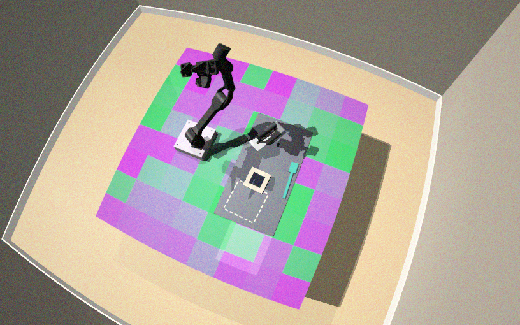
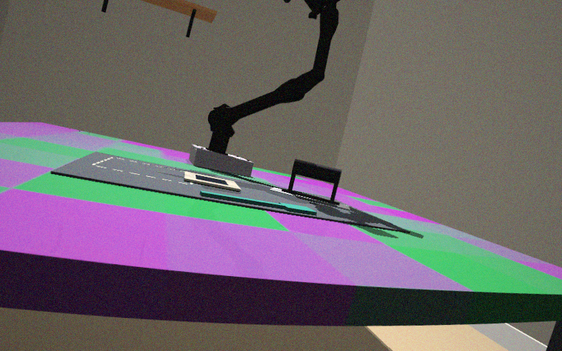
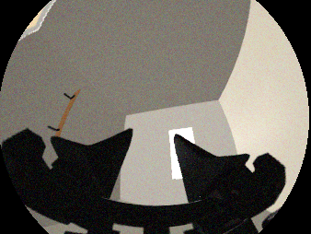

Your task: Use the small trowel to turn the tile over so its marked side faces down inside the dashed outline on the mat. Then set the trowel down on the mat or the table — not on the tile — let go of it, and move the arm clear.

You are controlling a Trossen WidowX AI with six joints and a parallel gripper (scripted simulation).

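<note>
Tile (image 1: 257, 179) (image 2: 212, 181): flat on the grey mat (image 1: 264, 223) (image 2: 128, 168), dark square up, which I take for the marked side. It overlaps 1 edge of the dashed outline (image 1: 253, 222) (image 2: 103, 160), most of it outside. Not turned.

Trowel (image 1: 288, 183) (image 2: 257, 201): 1 piece, teal, lying along the mat's long edge, apart from the tile. Blade toward the end with the black stand (image 1: 270, 132) (image 2: 317, 169), handle toward the outline end. Nothing holds it.

Arm (image 1: 208, 115) (image 2: 269, 99): raised, reaching away from tile and trowel. Gripper (image 1: 192, 76) (image 2: 319, 5) (image 3: 154, 134) high up; wrist view gets only walls, a bright panel and a shelf. Its 2 fingers stand partly open, nothing between them.

Step in hand, my judgement: step 1, going for the trowel; the turn is still to do. Next move calls for swinging over to the mat's long edge, pointing the fingers down, widening if needed, then closing on the handle. Grip should be firm; a thin flat handle could twist. After that, blade under 1 tile edge, lift and tip toward the outline. Risk: tile slides instead of turning, or lands partly outside.
</note>
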